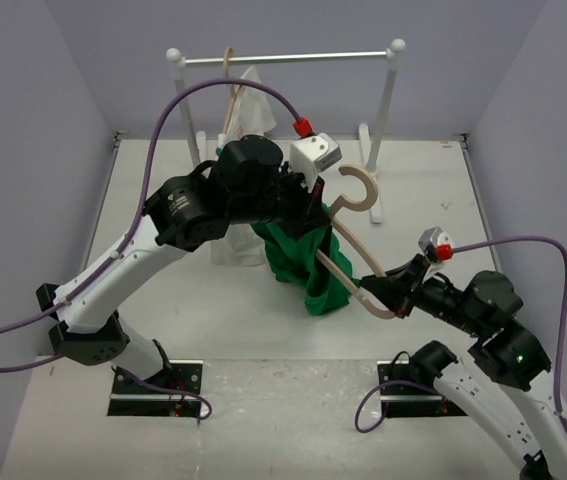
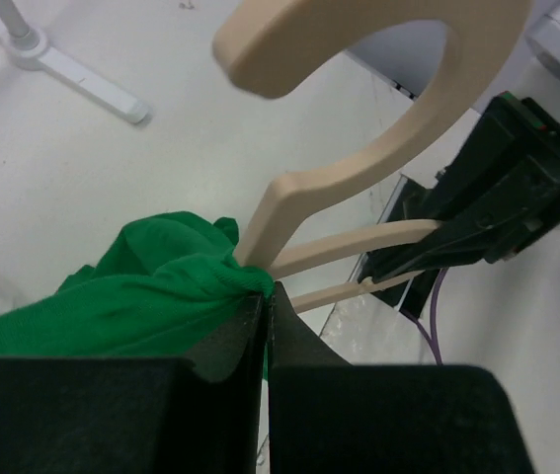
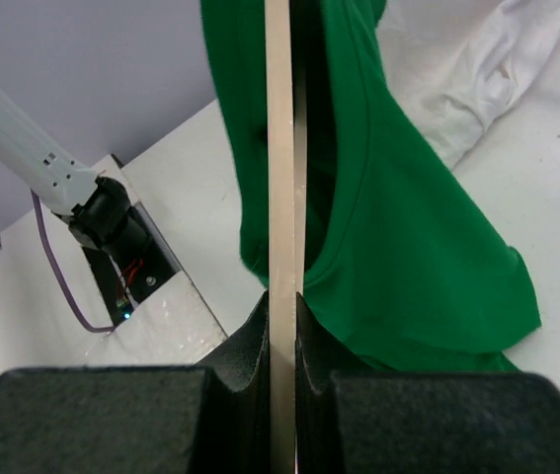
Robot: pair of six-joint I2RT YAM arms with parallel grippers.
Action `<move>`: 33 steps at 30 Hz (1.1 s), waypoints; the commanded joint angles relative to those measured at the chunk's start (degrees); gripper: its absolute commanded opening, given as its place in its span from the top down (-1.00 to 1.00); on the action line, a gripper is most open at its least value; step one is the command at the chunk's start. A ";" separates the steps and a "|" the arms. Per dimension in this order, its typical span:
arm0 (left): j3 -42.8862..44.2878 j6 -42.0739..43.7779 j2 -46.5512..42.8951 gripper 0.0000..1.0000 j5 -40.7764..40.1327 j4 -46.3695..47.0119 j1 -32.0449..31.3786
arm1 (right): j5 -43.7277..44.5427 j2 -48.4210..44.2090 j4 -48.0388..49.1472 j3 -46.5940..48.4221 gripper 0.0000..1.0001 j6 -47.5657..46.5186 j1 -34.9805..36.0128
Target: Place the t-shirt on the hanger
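The green t-shirt [image 2: 131,301] is pinched in the clenched left gripper [image 2: 266,299] beside the neck of the hanger [image 2: 272,217]; one hanger arm is clamped by the right gripper [image 3: 281,308]

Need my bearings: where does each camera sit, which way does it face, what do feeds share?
Top external: above and behind the robot, looking down at the table and rack; left arm and right arm show.
Left wrist: on the left arm, looking past the left gripper, shut on the t-shirt, toward the hanger hook and the right gripper.
Right wrist: looking along the right gripper, shut on the hanger, toward the t-shirt and the left arm's base.
Shared: all show hanger and t-shirt.
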 commanded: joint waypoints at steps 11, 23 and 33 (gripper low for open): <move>10.03 6.19 -2.23 0.01 3.97 -6.73 -0.34 | -3.91 -4.16 25.21 -11.58 1.00 -1.14 0.04; -9.28 28.59 -24.35 -1.00 -6.25 9.40 -0.34 | -8.79 -9.81 25.33 -13.31 1.00 -8.53 0.04; -4.03 41.32 -19.03 -0.95 16.48 -5.74 -0.34 | -15.75 -7.94 14.91 -12.23 1.00 -18.89 0.04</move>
